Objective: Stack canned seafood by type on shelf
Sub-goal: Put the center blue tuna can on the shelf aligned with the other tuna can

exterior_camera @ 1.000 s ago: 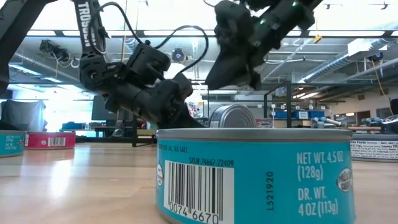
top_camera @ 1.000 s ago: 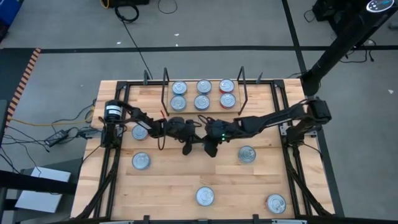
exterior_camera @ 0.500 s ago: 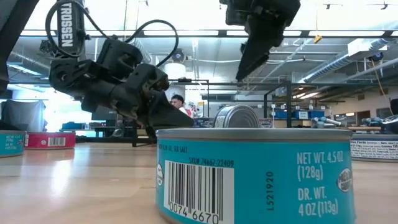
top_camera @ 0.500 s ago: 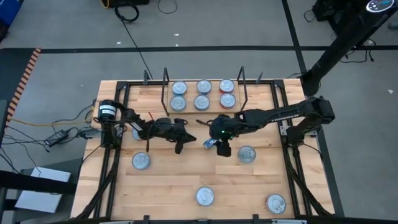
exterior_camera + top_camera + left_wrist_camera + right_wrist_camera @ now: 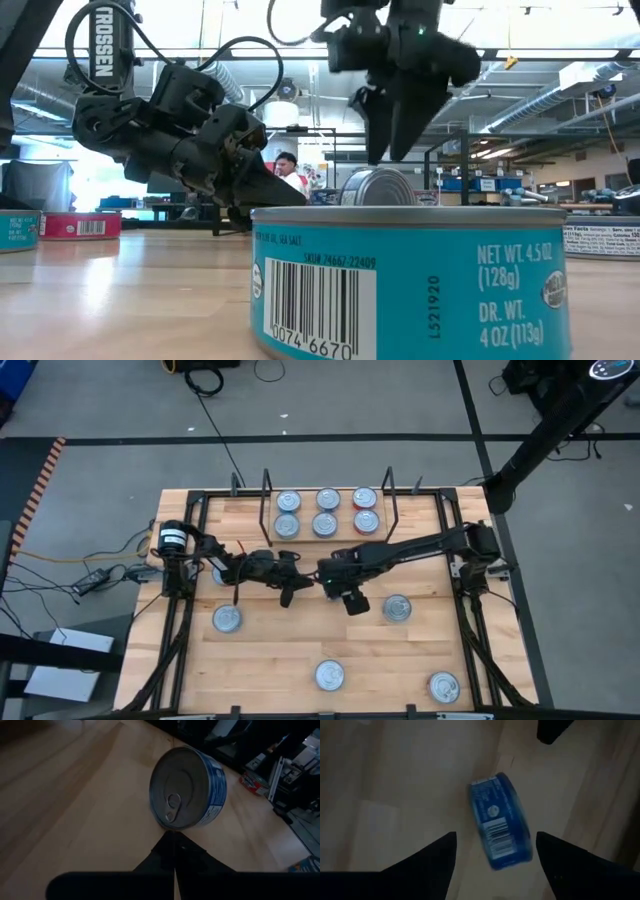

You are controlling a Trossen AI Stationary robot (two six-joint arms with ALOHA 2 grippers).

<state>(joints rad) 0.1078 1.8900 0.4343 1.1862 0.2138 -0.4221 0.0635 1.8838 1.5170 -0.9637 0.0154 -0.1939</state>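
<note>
The canned seafood tin (image 5: 500, 822) with the blue label now lies on its edge on the tabletop (image 5: 280, 650), directly below the right pincer (image 5: 495, 852); 0.5 s ago that pincer was nearer the lone tin (image 5: 397, 608). Its fingers stand wide apart, touching nothing. The left pincer (image 5: 173, 851) is closed and empty, its tip just beside the tin's silver pull-tab lid. Six tins stand on the shelf (image 5: 375, 537).

The right claw (image 5: 332, 582) has swung back above the tipped blue tin (image 5: 499, 836).
</note>
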